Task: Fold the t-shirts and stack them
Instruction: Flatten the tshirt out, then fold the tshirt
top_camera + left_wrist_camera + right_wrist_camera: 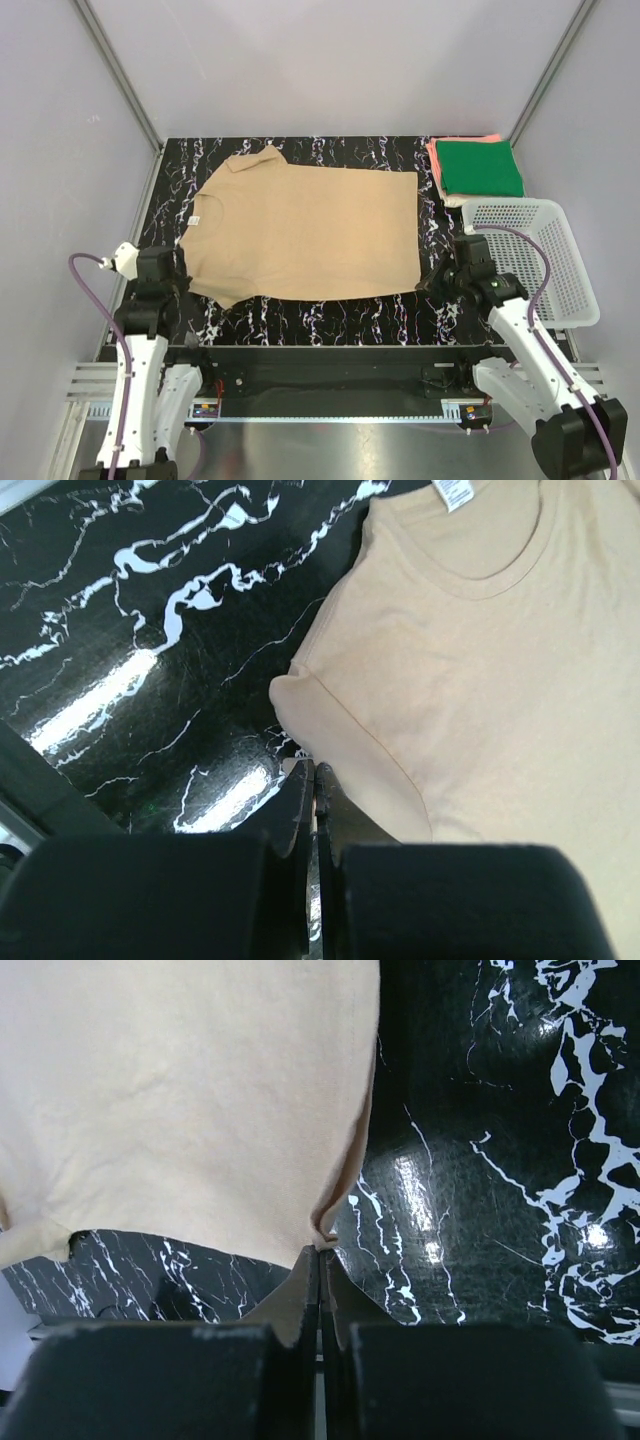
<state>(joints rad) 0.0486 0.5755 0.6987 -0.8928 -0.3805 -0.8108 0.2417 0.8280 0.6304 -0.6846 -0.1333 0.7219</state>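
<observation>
**Jaws closed at both near corners of the tan t-shirt (310,230)**

Jaws of the left gripper (313,772) were pressed together with no gap, their tips at the edge of the near sleeve (330,735). The cloth met the tips, but the wrist view did not show whether a fold of it lay between them.

The shirt lay on the black marbled table (330,320), its near edge raised at both jaws, with its long axis running left to right, the neck opening and white label (197,220) at the left and the hem at the right. From the left jaws it spread away to the right and toward the far edge.

Jaws of the right gripper (322,1252) were closed as well. A small peak of the near hem corner (325,1230) rose into the tips, so they appeared to pinch it. From them the shirt spread away to the left and toward the far side.

Each arm was nearest its own near corner, with the near long edge lying between them. On this reading, the coming fold would carry that edge across the long axis toward the far edge, with both arms travelling together to keep it straight.

At the far right corner, near the hem, a folded dark green t-shirt (482,168) lay on a coral-pink t-shirt (436,152), just beyond the white mesh basket (580,275).
</observation>
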